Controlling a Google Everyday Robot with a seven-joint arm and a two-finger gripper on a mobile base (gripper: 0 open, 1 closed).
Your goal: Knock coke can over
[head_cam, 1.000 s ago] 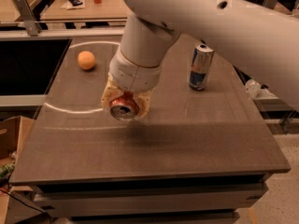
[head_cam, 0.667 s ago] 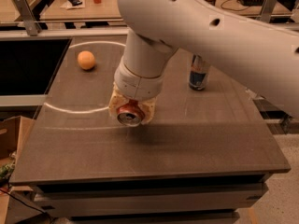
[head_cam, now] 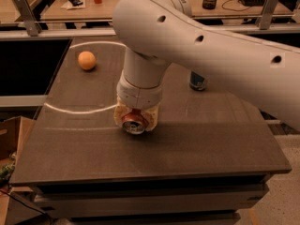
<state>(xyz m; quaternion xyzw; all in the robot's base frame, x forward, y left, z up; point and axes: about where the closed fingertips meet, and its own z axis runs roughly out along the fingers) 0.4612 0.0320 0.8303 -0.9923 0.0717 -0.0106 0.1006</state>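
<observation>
The coke can [head_cam: 134, 122] is red with a silver top. It is tipped so its top faces the camera, and it sits between the two pale fingers of my gripper [head_cam: 135, 119], low over the middle of the dark table [head_cam: 211, 144]. The gripper is shut on the can, one finger on each side. My white arm comes in from the upper right and hides the can's body behind the wrist.
An orange [head_cam: 86, 60] lies at the table's back left. A blue-and-silver can [head_cam: 198, 81] stands at the back, mostly hidden by my arm. A cardboard box [head_cam: 9, 139] is on the floor to the left. Desks with clutter are behind.
My arm and gripper have moved right and toward the front of the table with the coke can held in the fingers. The arm now covers most of the blue can.
</observation>
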